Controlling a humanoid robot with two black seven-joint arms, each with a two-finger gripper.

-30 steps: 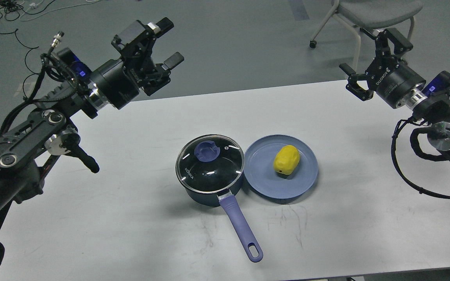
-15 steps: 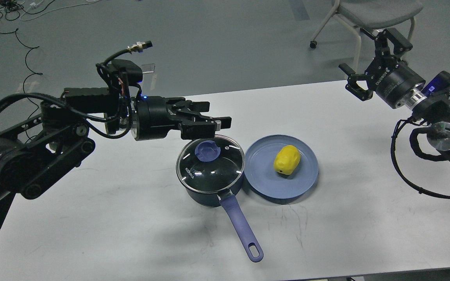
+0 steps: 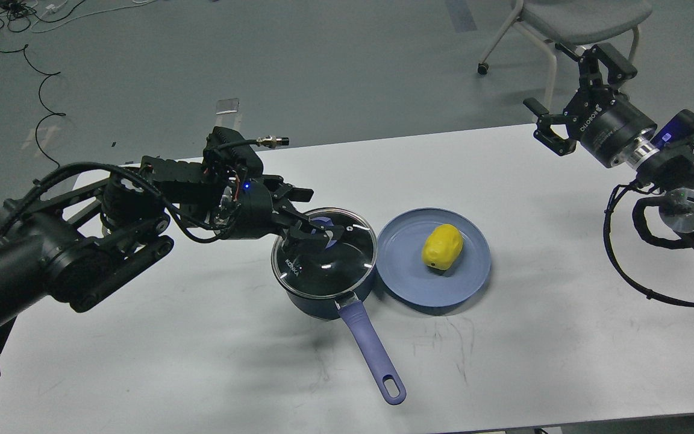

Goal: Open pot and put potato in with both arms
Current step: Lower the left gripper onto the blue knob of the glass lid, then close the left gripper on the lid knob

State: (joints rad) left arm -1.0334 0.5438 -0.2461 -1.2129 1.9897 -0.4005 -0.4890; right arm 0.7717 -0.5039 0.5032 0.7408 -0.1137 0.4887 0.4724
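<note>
A dark blue pot (image 3: pixel 323 301) with a glass lid (image 3: pixel 335 265) and a purple knob (image 3: pixel 325 223) stands mid-table, its purple handle (image 3: pixel 374 352) pointing toward me. A yellow potato (image 3: pixel 442 246) lies on a blue plate (image 3: pixel 407 277) just right of the pot. My left gripper (image 3: pixel 321 214) is low over the lid at the knob. Its fingers are spread, and the lower finger (image 3: pixel 314 236) covers part of the knob. My right gripper (image 3: pixel 571 90) is open and empty, held high past the table's far right edge.
The white table (image 3: pixel 534 361) carries only the pot and the plate. A grey chair (image 3: pixel 576 18) stands on the floor behind the right arm. Cables (image 3: pixel 34 66) lie on the floor at the far left.
My left arm swung down and to the right, from high at the table's far left edge to the lid knob. The right arm, pot, plate and potato have not moved.
</note>
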